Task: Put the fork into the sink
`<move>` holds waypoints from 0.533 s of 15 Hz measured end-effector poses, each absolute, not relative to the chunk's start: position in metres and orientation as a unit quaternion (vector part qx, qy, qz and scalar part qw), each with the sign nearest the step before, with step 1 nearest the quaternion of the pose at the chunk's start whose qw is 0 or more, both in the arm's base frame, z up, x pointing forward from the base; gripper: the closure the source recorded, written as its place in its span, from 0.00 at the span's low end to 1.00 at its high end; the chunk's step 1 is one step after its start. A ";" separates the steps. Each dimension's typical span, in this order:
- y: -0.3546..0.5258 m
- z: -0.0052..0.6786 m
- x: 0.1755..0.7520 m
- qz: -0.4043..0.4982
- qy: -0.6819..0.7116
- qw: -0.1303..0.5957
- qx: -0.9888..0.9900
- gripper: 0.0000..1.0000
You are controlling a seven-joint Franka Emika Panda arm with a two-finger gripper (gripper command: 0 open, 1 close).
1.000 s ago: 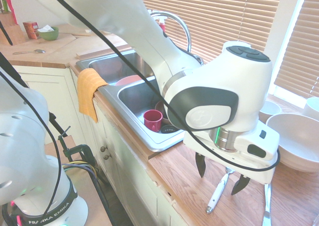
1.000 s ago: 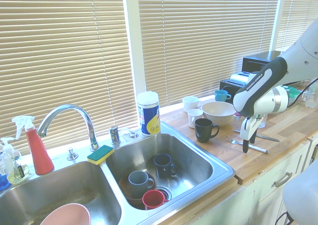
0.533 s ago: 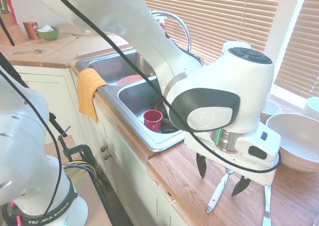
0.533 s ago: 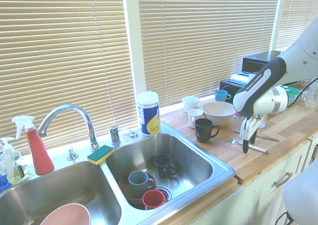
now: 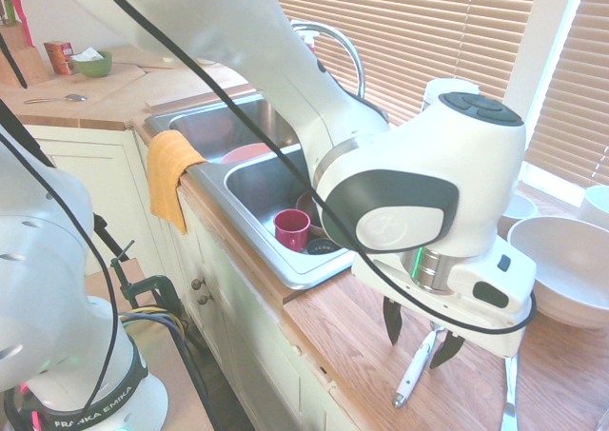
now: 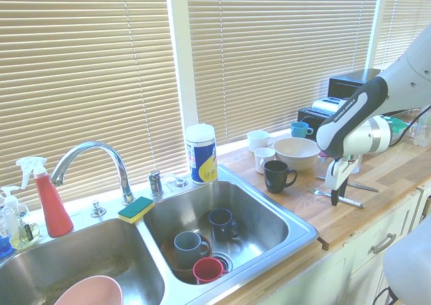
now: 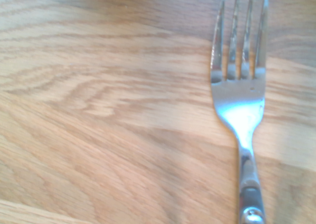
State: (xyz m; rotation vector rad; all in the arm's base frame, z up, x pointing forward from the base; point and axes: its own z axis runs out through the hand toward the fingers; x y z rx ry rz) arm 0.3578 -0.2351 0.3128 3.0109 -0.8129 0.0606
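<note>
Gripper (image 5: pixel 416 340) narrower than before, astride the fork (image 5: pixel 414 368).

Arm hides the fork (image 5: pixel 416 367) tines; knife (image 5: pixel 509 393) cut off below.

White-handled fork (image 5: pixel 416 366) flat on wooden counter; steel sink (image 6: pixel 286 219) holds mugs.

The hand (image 5: pixel 416 340) straddles the fork (image 5: pixel 415 366) lying on the wooden counter (image 5: pixel 333 331), fingers partly closed.
</note>
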 end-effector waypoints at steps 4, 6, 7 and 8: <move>-0.237 0.313 0.357 0.020 -0.264 0.011 0.964 1.00; -0.237 0.313 0.356 0.020 -0.268 0.011 0.963 1.00; -0.238 0.313 0.356 0.020 -0.271 0.011 0.962 1.00; -0.239 0.313 0.356 0.021 -0.274 0.012 0.962 1.00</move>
